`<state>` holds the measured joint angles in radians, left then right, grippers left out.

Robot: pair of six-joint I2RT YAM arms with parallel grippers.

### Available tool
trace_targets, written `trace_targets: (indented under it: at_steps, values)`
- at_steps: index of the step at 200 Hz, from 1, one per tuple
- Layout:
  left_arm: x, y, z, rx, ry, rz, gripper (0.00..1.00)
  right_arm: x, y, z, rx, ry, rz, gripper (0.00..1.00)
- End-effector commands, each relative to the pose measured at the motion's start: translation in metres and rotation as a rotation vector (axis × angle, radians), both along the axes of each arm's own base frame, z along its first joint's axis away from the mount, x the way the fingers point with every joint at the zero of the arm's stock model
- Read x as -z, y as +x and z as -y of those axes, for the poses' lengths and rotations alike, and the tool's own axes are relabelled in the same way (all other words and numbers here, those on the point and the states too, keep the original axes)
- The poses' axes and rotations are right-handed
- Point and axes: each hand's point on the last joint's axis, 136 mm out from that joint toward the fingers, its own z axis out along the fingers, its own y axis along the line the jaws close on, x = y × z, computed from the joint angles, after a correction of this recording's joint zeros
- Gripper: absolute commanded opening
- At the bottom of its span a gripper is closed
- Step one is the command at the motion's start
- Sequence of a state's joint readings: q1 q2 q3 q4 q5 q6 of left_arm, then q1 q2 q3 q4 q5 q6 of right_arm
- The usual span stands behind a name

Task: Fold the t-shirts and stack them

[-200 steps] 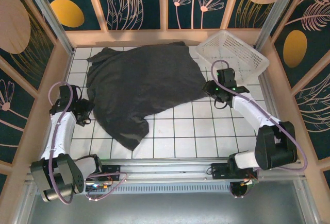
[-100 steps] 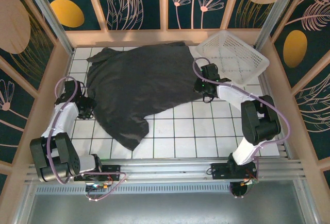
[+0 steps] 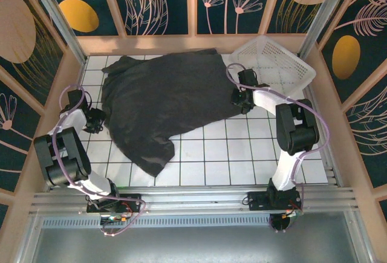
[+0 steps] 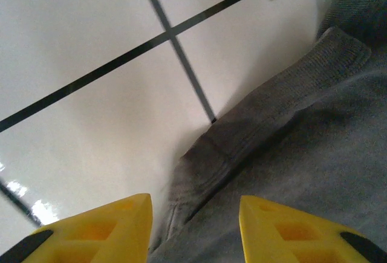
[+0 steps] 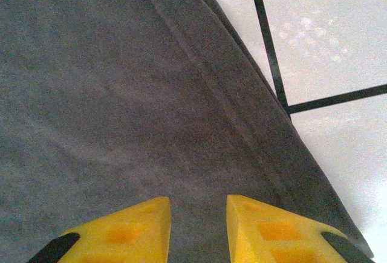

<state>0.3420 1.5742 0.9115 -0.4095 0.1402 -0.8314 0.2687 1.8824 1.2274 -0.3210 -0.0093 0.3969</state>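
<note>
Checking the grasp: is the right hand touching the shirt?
Cannot tell. Right wrist view shows the right hand open over the shirt, contact unclear.

A single t-shirt (image 3: 163, 103) of plain dark charcoal lies unfolded and face-flat, just left of the white lattice basket (image 3: 275, 63). Its nearest edge to the basket is a straight stitched hem (image 5: 242, 124), lying smooth. The cloth spreads away from the basket in a broad, lightly wrinkled sheet. The side farthest from the basket is rumpled, with a ribbed edge (image 4: 284, 100) curling up. One long flap tapers away from the basket toward the near-left.
</note>
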Motion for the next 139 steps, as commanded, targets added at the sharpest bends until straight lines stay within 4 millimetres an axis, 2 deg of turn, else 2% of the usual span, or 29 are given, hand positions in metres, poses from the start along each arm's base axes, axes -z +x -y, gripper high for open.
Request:
trace_targets:
  at_steps: [1,42,80,99,105,121,139]
  values:
    - [0.004,0.008,-0.002,0.034,0.007,0.004,0.41,0.004,0.002,0.008,-0.004,-0.039,-0.025,0.32]
    - [0.021,0.000,-0.002,0.031,0.007,-0.043,0.38,0.013,0.004,0.007,-0.003,-0.044,-0.043,0.32]
    - [0.035,0.009,0.006,0.037,-0.051,-0.011,0.35,0.020,0.004,0.013,0.015,-0.079,-0.064,0.32]
    - [0.039,0.011,0.007,0.038,-0.060,-0.010,0.25,0.022,0.003,0.022,0.034,-0.124,-0.073,0.32]
    - [0.048,0.009,0.007,0.037,-0.069,-0.035,0.19,0.023,0.002,0.026,0.040,-0.143,-0.076,0.32]
    - [0.050,0.007,0.003,0.034,-0.044,-0.052,0.01,0.023,0.000,0.037,0.059,-0.202,-0.080,0.31]
    - [0.046,0.007,-0.009,0.027,0.017,-0.075,0.00,0.022,-0.002,0.052,0.081,-0.255,-0.079,0.29]
